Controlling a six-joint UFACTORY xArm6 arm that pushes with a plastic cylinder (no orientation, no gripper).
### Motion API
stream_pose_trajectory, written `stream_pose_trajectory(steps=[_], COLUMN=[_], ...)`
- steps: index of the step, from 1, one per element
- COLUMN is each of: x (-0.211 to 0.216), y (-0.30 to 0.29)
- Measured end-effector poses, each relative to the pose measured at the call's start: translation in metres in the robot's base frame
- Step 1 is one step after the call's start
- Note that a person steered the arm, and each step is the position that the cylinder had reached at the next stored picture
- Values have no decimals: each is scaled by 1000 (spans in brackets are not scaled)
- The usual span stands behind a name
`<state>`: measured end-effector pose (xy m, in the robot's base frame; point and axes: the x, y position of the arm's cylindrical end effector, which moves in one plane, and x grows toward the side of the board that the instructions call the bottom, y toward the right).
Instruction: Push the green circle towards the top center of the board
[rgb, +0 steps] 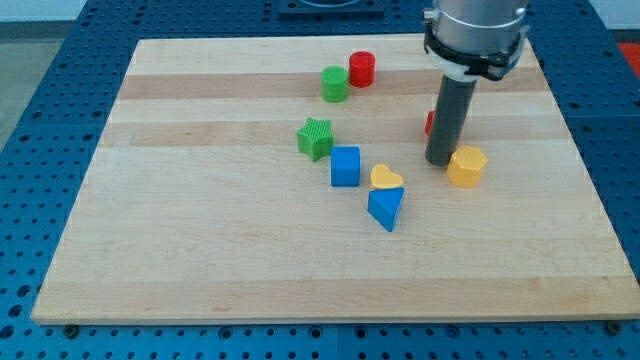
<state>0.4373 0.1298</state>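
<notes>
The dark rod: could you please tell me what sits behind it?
A red block peeks out at the view's left of the rod; its shape is covered. My tip rests beside the yellow block.

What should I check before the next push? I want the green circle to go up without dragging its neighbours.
1. Green circle in view: ok.
2. My tip at the circle: not ok; it sits far to the view's right, beside the yellow block.
3. Circle apart from the red cylinder: not ok, they look touching.
4. Red piece behind the rod identified: cannot tell.
5. Green star away from the circle: ok.
</notes>
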Motion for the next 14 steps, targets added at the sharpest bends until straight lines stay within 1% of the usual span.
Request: stream_pose_trajectory(steps=[1, 2, 3, 4, 5, 6, 8, 9, 10, 11, 12, 14], x=[9, 13, 35, 68, 84, 95, 95, 95, 95, 95, 91, 88], y=[-2, -22, -32, -32, -30, -46, -146, -186, -197, -197, -192, -164])
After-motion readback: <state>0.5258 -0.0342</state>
